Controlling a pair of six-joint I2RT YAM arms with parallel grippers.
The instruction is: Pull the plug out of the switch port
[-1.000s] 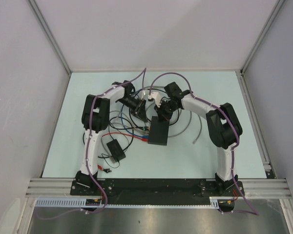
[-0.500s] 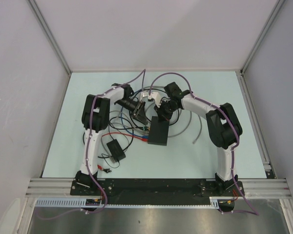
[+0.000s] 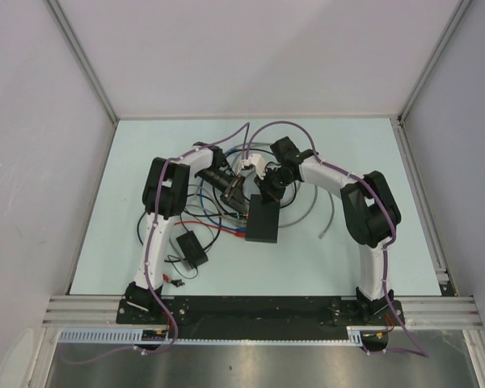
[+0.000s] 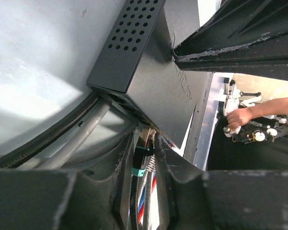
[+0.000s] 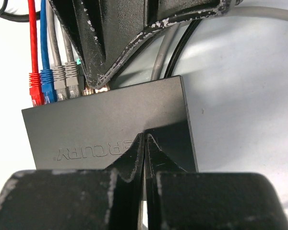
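The dark grey switch (image 3: 263, 225) lies flat mid-table, its switch port row (image 5: 62, 98) along the edge facing the left arm. Red, blue and two grey plugs (image 5: 53, 79) sit in that row. My left gripper (image 3: 238, 192) is at the same edge. In the left wrist view it (image 4: 146, 158) is shut on a black plug (image 4: 143, 152) with a teal clip. The plug's front end reaches the box edge (image 4: 149, 127). My right gripper (image 5: 145, 136) is shut, its tips pressed down on the switch's top (image 5: 110, 124).
A tangle of black, red, blue and grey cables (image 3: 202, 206) spreads left of the switch. A smaller black box with thin wires (image 3: 191, 247) lies near the left arm's base. A grey cable (image 3: 327, 214) loops to the right. Walls enclose the table.
The left arm's elbow has swung to the right and its wrist has shifted slightly toward the switch. The right arm and the switch have stayed where they were.
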